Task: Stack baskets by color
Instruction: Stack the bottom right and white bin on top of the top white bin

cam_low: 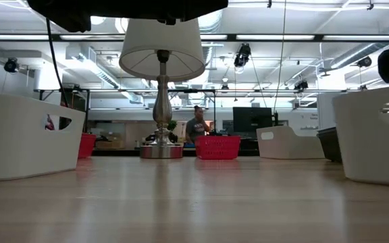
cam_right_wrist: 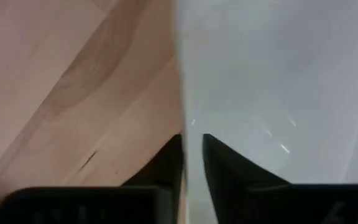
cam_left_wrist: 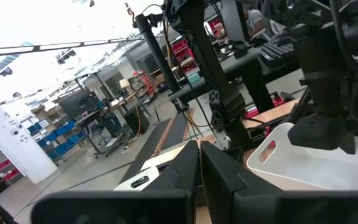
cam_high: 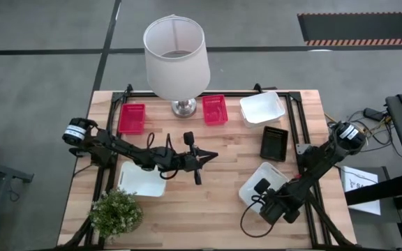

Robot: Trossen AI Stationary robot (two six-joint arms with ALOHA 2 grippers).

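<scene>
On the wooden butcher-block table [cam_high: 208,202], left to right, clock directions from table centre:

Left red lattice plastic basket [cam_high: 132,118]: 10 o'clock, beside the lamp base.
White smooth plastic basket at left [cam_high: 142,179]: 8 o'clock, under the left arm.
Left gripper [cam_high: 211,156]: centre of table, raised, fingers [cam_left_wrist: 185,165] clenched together on nothing.
Right red lattice plastic basket [cam_high: 215,109]: 12 o'clock.
White smooth plastic basket at rear [cam_high: 262,109]: 1 o'clock.
Black lattice plastic basket [cam_high: 274,142]: 3 o'clock.
White smooth plastic basket at front [cam_high: 260,187]: 5 o'clock.
Right gripper [cam_right_wrist: 193,163]: 5 o'clock, fingers astride that front basket's wall, one inside and one outside, pinching it.
</scene>
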